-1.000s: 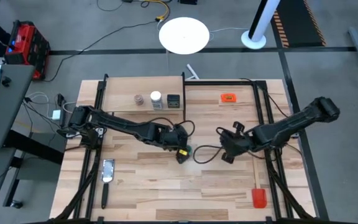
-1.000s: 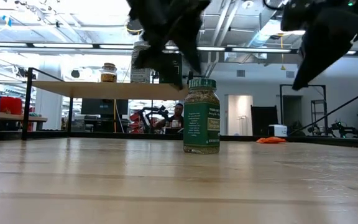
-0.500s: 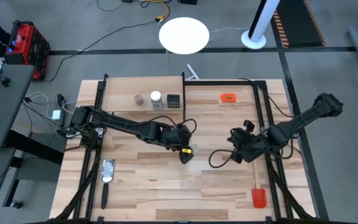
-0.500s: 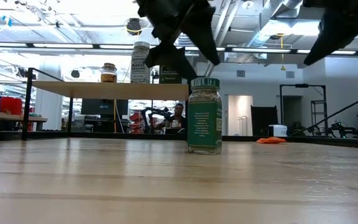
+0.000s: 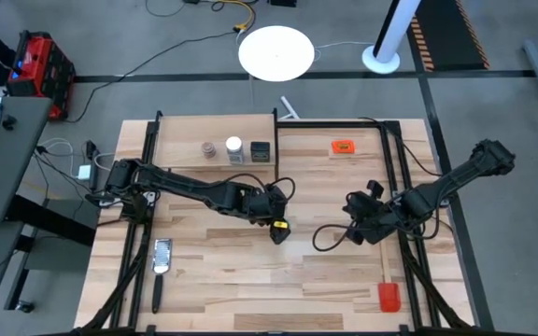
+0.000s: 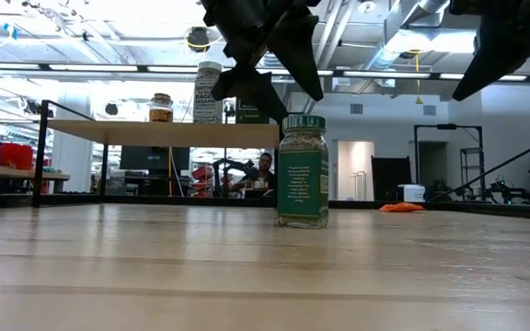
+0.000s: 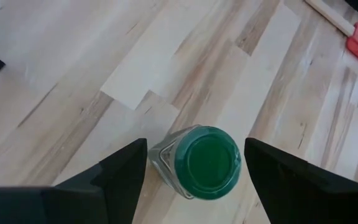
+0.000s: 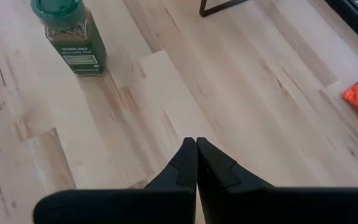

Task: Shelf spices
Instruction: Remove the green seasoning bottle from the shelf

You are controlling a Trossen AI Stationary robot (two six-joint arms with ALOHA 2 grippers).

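Step in hand, as judged: pickup of the last spice. The green-lidded jar (image 6: 302,171) stands upright on the table (image 5: 250,280) mid-board, w/ the left gripper (image 7: 194,163) poised directly above it, jaws spread wide to either side of the lid, not yet touching. 3 others, the brownish jar (image 5: 210,149), the white-lidded jar (image 5: 234,147) and the black tin (image 5: 261,149), already sit on the shelf (image 5: 180,140). Next move calls for a straight drop, a squeeze below the lid, then a lift up to shelf height. The right gripper (image 8: 196,152) waits well apart to the right, jaws pressed together, empty. The left wrist view shows the lid centred betw. the fingers; the low view shows the height gap and the jar's label; the high view hides the jar under the arm.
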